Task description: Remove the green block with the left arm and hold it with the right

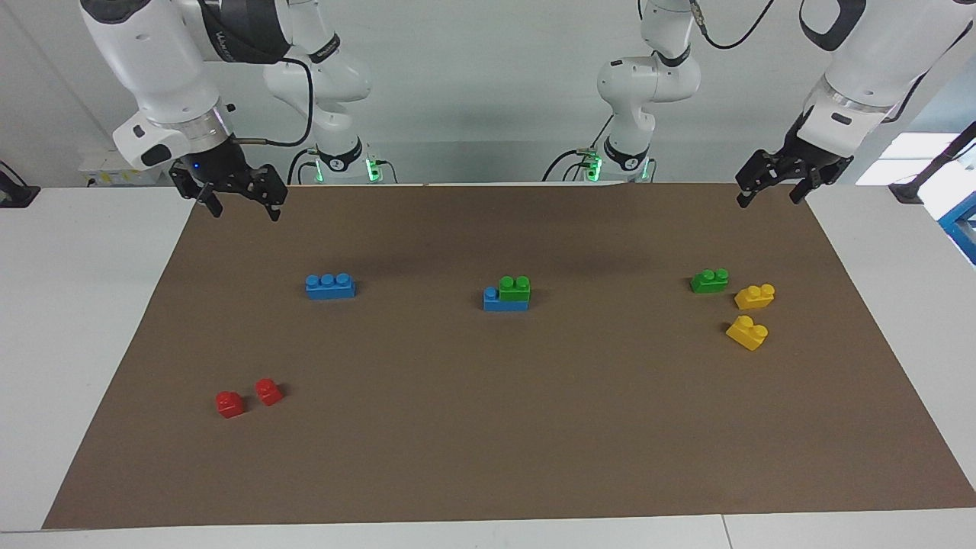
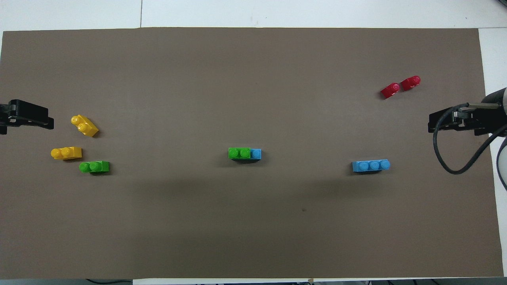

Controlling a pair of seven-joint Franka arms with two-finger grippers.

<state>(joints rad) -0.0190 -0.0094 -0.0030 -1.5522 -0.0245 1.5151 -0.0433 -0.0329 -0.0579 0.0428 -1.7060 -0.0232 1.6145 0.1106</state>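
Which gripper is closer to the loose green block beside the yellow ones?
Left. The left gripper hangs open above that end of the mat, near the loose green block; the right gripper, open, is at the other end.

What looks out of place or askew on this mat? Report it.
Nothing is spilled or damaged. One green block is stacked on a blue brick at mid-mat, covering two studs. One yellow brick lies skewed to its neighbours. Left gripper and right gripper hang open above the mat's ends.
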